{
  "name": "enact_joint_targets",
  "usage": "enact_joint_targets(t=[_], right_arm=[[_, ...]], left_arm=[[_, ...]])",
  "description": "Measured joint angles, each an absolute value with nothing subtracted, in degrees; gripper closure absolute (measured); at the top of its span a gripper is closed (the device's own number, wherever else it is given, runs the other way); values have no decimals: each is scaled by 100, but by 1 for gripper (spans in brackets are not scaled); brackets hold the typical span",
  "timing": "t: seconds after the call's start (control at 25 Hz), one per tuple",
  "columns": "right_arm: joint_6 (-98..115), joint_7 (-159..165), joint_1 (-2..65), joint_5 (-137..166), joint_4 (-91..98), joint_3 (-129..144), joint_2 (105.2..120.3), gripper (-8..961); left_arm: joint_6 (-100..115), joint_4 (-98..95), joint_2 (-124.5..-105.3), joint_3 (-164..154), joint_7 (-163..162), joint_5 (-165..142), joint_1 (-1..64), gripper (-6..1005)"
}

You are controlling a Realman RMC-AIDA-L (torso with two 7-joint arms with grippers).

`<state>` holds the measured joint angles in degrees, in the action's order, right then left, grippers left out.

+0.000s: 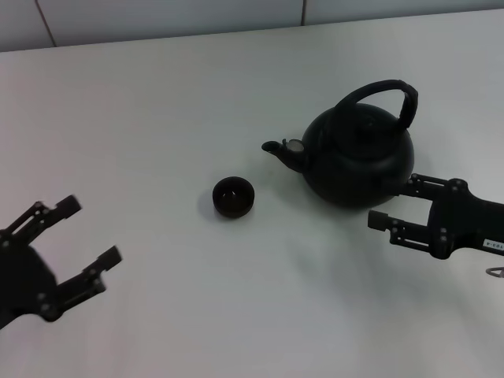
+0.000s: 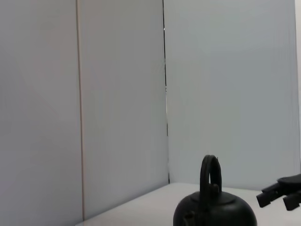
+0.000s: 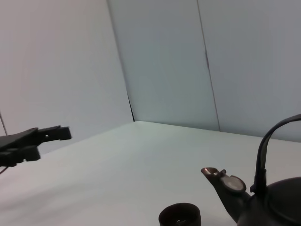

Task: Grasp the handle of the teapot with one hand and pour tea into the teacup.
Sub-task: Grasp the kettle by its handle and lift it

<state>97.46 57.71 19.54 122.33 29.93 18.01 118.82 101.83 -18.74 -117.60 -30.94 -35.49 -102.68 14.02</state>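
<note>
teapot point(image 1: 358, 155) lid on, teacup point(image 1: 233, 196) looks empty afaict. right gripper point(image 1: 394, 203) just beside pot, left gripper point(image 1: 88, 234) well apart, both jaws spread.

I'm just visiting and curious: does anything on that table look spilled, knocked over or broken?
Nothing stands out. The teapot stands upright with its handle arched over the top, the teacup sits upright beside its spout, and the table shows no spill. Both the left gripper and the right gripper are open, holding nothing.

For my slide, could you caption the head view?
Open right gripper beside the teapot; teacup awaits; left gripper moving.
</note>
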Motion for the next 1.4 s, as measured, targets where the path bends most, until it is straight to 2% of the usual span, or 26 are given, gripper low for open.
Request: enact_joint_targets(t=[0.36, 0.52, 0.92, 1.4], right_arm=[[9747, 5771, 1933, 12221, 2979, 1802, 11882, 374], [9744, 5770, 1928, 12218, 2980, 1802, 11882, 380], [9737, 5450, 1845, 12078, 2794, 1694, 11899, 395], [9229, 1831, 1198, 10118, 153, -26, 11931, 413]], left_arm=[[10044, -2104, -11470, -3462, -3699, -10559, 1258, 154], [9885, -2230, -11424, -3457, -3732, -10755, 1172, 155], [9823, -2388, -11547, -3496, -3741, -10890, 1192, 153], [9821, -2385, -11682, -3462, -3762, -10867, 1224, 154]])
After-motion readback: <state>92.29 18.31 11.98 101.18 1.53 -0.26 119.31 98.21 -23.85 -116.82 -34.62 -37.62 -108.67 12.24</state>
